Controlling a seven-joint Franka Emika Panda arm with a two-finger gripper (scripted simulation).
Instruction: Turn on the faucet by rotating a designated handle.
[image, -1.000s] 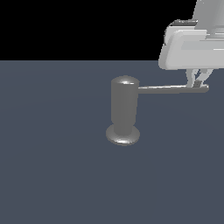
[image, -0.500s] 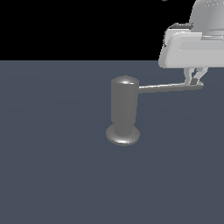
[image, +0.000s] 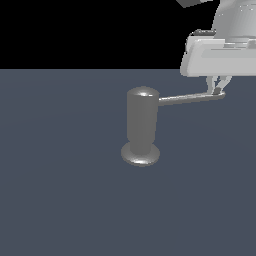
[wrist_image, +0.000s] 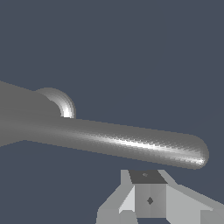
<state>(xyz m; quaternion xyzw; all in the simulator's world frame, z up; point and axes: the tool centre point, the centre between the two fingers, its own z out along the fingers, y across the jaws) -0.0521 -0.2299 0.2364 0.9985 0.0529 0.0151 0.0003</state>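
Handle (image: 190, 98) tip at claw (image: 218, 90) (touching?)

A pale grey-white robot arm ends in a wide, boxy hand housing with rounded edges. Its gripper (image: 218, 88) has two short, slim, light grey fingers (image: 212, 84). Up close, the fingers show flat, angular facets and a small dark diamond mark.

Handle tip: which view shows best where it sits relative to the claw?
Wrist view: the handle fills the frame, its rounded tip clear of the two visible claw fingers. In the exterior view the tip sits at the fingertips, contact unreadable.
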